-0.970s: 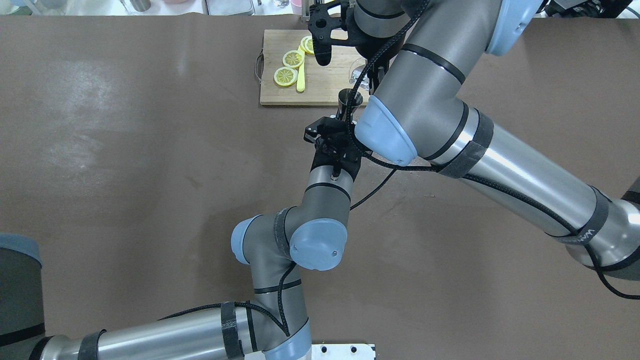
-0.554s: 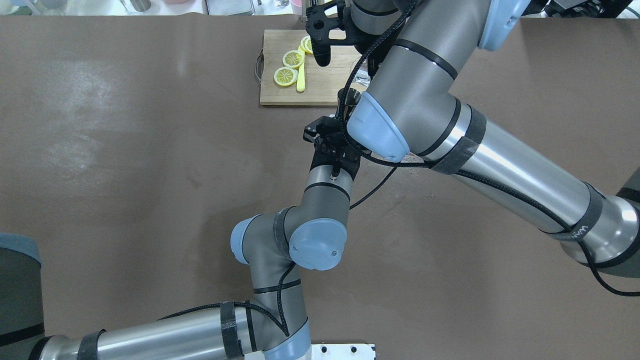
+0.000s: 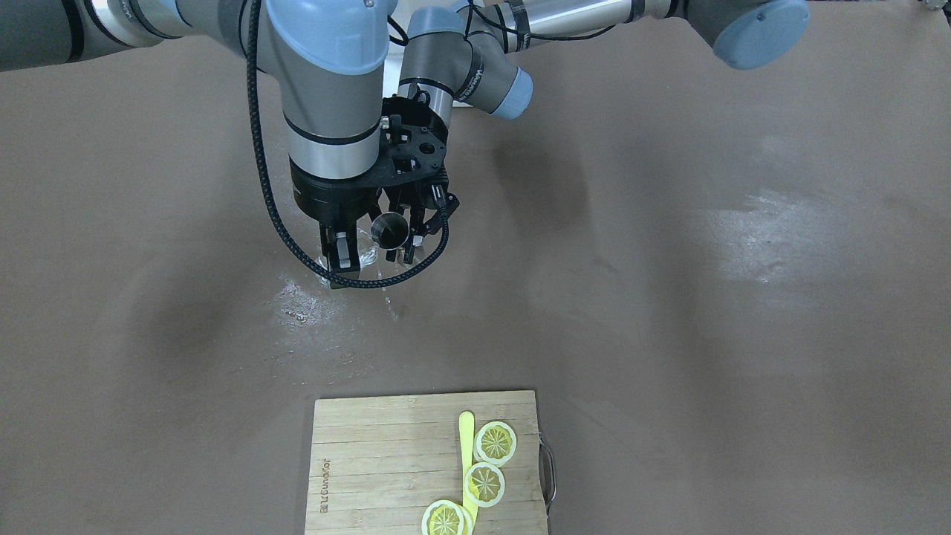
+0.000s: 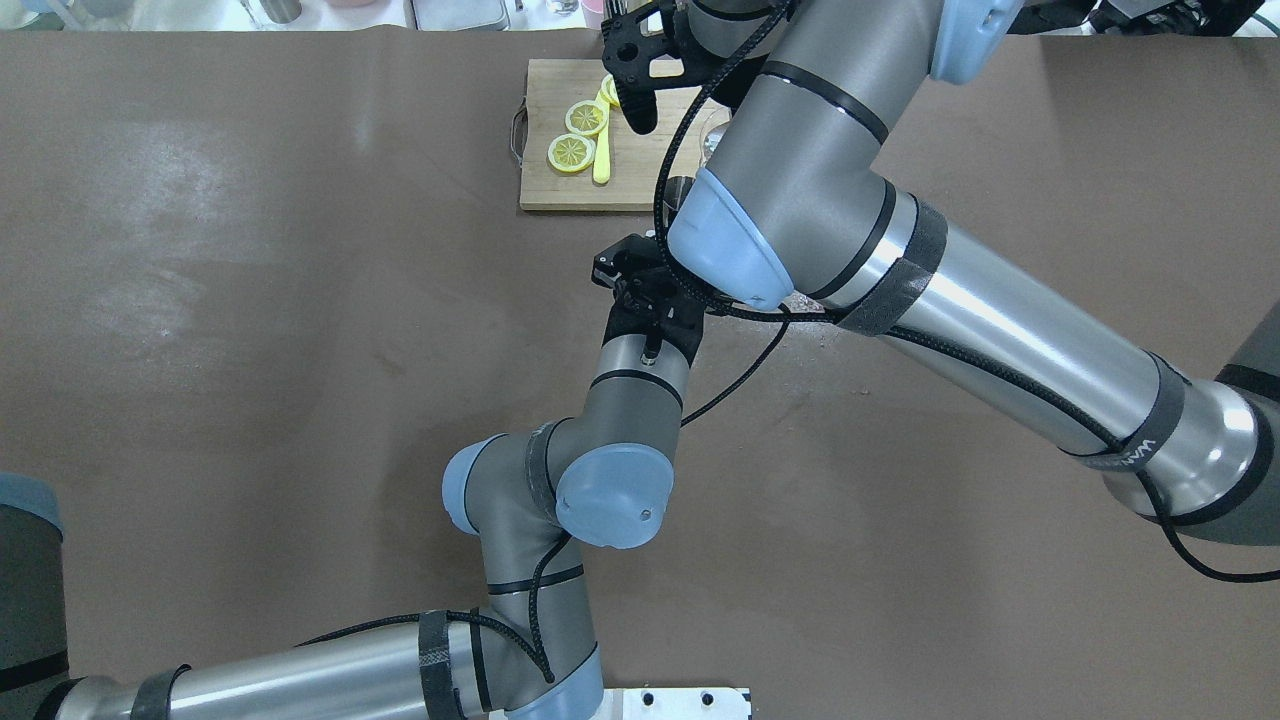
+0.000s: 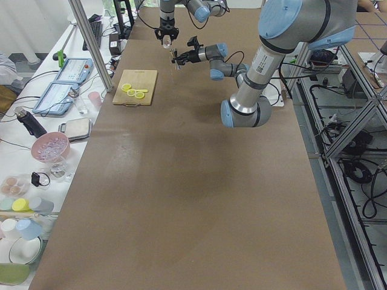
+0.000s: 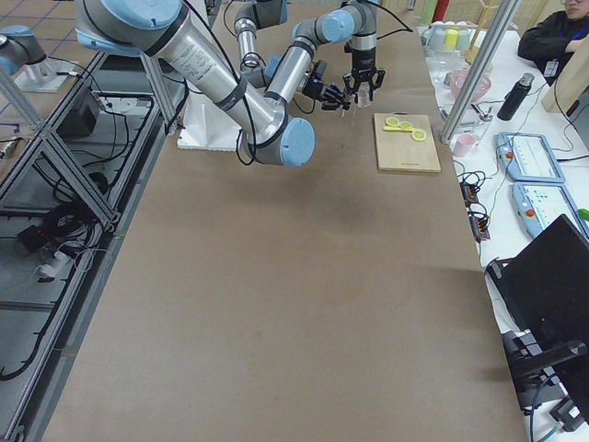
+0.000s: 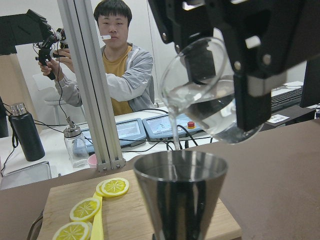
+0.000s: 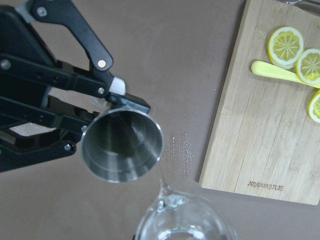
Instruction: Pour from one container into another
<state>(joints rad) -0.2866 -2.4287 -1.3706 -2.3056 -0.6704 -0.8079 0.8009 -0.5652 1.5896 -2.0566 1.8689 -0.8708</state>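
Note:
The steel jigger [image 3: 389, 229] is held off the table, mouth up, with my left gripper [image 3: 400, 239] shut on its waist. In the right wrist view the black fingers [image 8: 107, 82] clamp the jigger [image 8: 121, 145]. My right gripper [image 3: 348, 258] is shut on the clear glass cup [image 7: 200, 90], which is tilted with its lip over the jigger [image 7: 180, 195]. A thin stream of water [image 7: 172, 132] falls from the lip into it. The overhead view hides both under the right arm.
A wooden cutting board [image 3: 386, 461] with lemon slices [image 3: 495, 442] and a yellow knife [image 3: 466, 453] lies beyond the grippers. Spilled water [image 3: 297, 301] wets the brown table below the cup. A person [image 7: 117, 75] sits past the table's far edge.
The right arm has swung to the left in the overhead view and now covers the jigger and cup. The left arm has shifted slightly left as well.

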